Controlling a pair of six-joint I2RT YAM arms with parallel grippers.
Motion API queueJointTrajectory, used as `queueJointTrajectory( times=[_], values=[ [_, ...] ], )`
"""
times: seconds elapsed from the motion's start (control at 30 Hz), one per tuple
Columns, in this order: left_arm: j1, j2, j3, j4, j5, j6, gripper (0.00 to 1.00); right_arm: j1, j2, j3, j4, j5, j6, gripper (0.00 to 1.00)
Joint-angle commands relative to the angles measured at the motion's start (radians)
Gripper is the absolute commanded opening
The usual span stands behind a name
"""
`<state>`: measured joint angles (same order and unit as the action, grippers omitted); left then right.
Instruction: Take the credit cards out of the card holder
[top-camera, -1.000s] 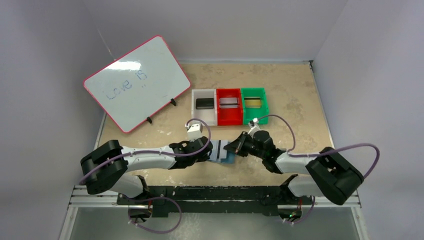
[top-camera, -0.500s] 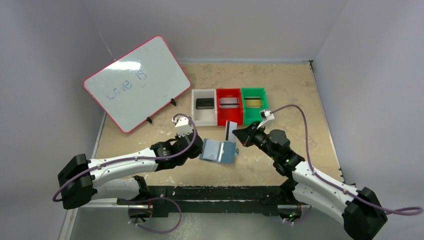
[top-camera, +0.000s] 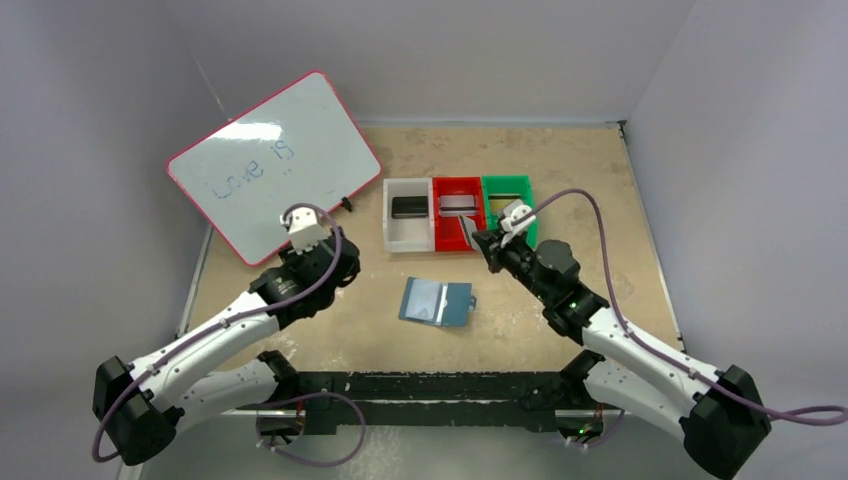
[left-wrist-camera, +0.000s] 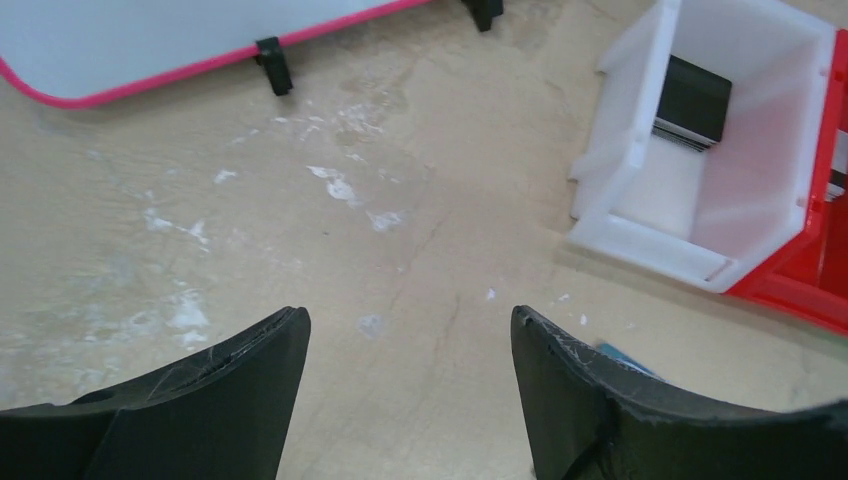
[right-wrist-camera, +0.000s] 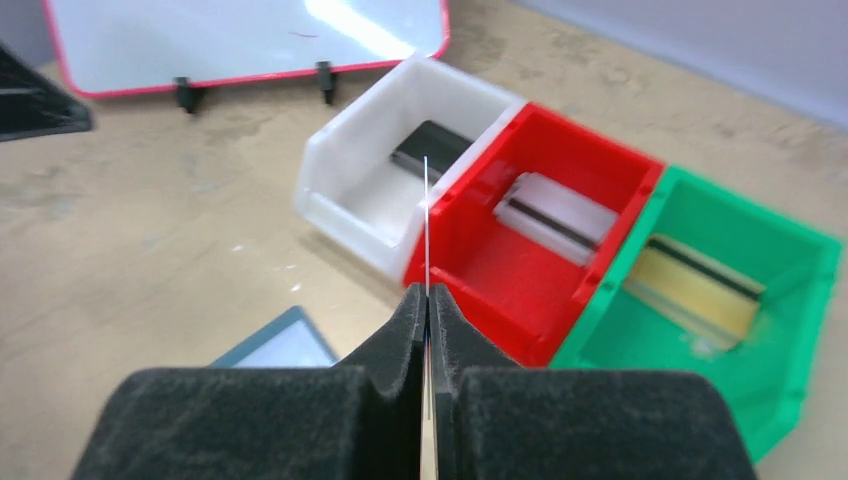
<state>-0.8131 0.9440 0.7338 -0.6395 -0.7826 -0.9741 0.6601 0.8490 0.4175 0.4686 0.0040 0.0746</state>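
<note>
Left to right: the left gripper (left-wrist-camera: 405, 335) is hovering over the table (top-camera: 560, 170) near the whiteboard (top-camera: 272, 165), its fingers spread wide and holding nothing. To its right, the card holder (top-camera: 436, 302) is lying open and flat between the two arms. Farther right, the right gripper (right-wrist-camera: 427, 300) is pinching a credit card (right-wrist-camera: 426, 215) edge-on between tightly closed fingers, above the near part of the red bin (top-camera: 447, 245), which is sitting between the white bin (top-camera: 409, 245) and the green bin (top-camera: 507, 181).
</note>
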Motion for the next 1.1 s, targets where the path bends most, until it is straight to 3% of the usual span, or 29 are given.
queueJointTrajectory(
  times=[0.0,0.17,0.37,0.5,0.77,1.07],
  values=[
    [0.073,-0.001,0.141,-0.134,0.038,0.072,0.75,-0.002,0.087,0.153,-0.052,0.098,-0.302,0.00],
    [0.074,-0.021,0.235,-0.247,-0.077,0.098,0.75,-0.002,0.245,0.240,-0.064,0.155,-0.543,0.00],
    [0.075,-0.168,0.214,-0.277,-0.253,0.093,0.77,-0.001,0.426,0.362,-0.137,0.119,-0.725,0.00],
    [0.075,-0.227,0.148,-0.226,-0.251,0.129,0.80,-0.002,0.515,0.400,-0.139,0.080,-0.810,0.00],
    [0.074,-0.163,0.166,-0.253,-0.303,0.107,0.82,-0.013,0.686,0.482,-0.116,0.146,-0.941,0.00],
    [0.074,-0.163,0.183,-0.284,-0.330,0.094,0.85,-0.065,0.825,0.581,-0.125,0.121,-1.035,0.00]
  ],
)
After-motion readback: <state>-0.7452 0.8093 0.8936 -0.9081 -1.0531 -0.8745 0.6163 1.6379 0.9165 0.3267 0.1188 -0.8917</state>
